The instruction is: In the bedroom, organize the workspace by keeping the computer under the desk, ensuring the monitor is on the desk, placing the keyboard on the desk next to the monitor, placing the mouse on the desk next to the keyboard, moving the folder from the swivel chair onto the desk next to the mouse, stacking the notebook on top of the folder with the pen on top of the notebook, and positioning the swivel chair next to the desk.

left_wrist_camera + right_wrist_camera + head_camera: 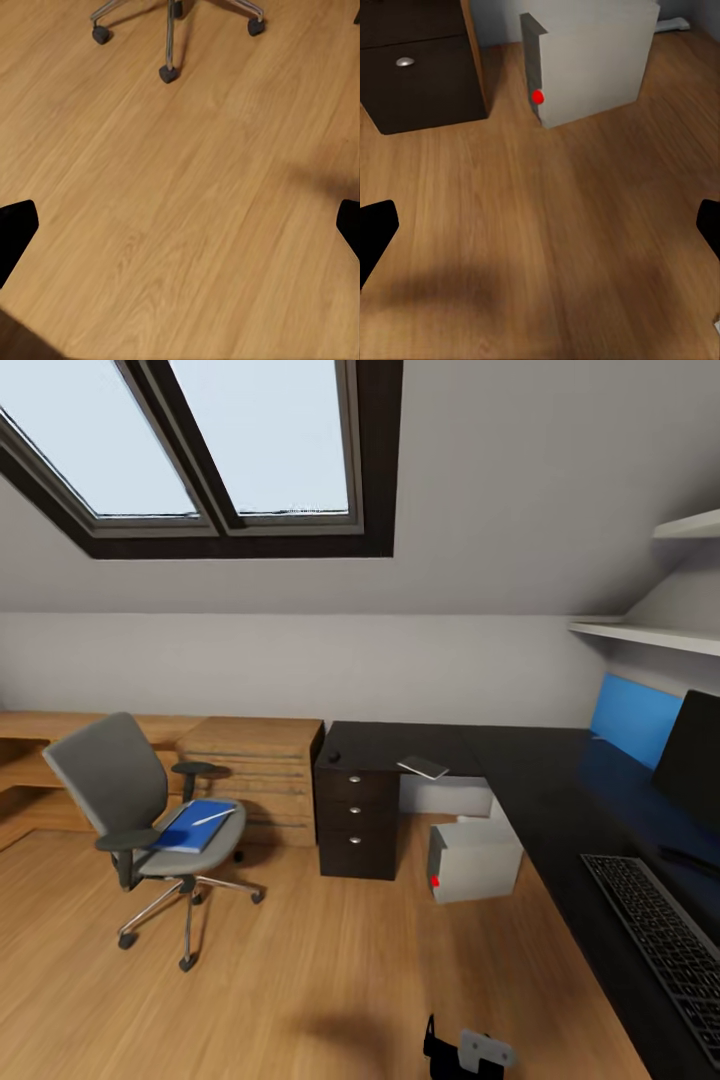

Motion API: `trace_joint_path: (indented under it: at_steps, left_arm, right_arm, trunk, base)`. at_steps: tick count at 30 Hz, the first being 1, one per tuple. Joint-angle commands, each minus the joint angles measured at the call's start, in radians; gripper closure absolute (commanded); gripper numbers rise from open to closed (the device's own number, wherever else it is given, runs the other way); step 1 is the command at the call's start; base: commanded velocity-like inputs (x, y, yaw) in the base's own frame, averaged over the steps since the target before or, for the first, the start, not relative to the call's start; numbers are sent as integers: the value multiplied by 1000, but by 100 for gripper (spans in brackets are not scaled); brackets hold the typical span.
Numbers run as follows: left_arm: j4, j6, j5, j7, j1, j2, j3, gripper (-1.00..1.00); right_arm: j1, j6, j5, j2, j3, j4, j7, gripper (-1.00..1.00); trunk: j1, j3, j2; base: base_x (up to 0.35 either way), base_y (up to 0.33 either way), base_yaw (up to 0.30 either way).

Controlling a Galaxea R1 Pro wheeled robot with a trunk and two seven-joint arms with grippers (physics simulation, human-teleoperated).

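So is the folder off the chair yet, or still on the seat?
Still on the seat. The blue folder lies flat on the chair, with the pen resting on it; the chair stands apart from the desk.

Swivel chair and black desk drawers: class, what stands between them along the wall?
In the head view, a light wooden drawer cabinet stands between the swivel chair and the desk drawers.

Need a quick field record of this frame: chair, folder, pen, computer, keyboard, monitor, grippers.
swivel chair: on floor, apart from the desk
folder: on chair seat
pen: on the folder
computer: on floor under desk
keyboard: on desk
monitor: on desk, behind keyboard
left gripper: open, above bare floor
right gripper: open, facing computer
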Motion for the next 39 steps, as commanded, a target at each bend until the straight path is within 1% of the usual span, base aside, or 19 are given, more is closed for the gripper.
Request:
trace_joint_path:
  at_steps: [1, 31, 39]
  left_arm:
    - [2, -3, 8, 1, 0, 0, 0, -100]
    - [12, -5, 8, 1, 0, 0, 0, -100]
    - [12, -5, 8, 1, 0, 0, 0, -100]
  right_arm:
    - [-1, -1, -4, 0, 8, 1, -7, -100]
    - [-1, -1, -4, 0, 8, 14, -6, -100]
    - [-1, -1, -4, -1, 8, 14, -6, -100]
  trunk:
    - [1, -1, -1]
    - [1, -1, -1]
    - [1, -1, -1]
  base:
    - [330, -13, 0]
    - [330, -65, 0]
    - [330, -18, 0]
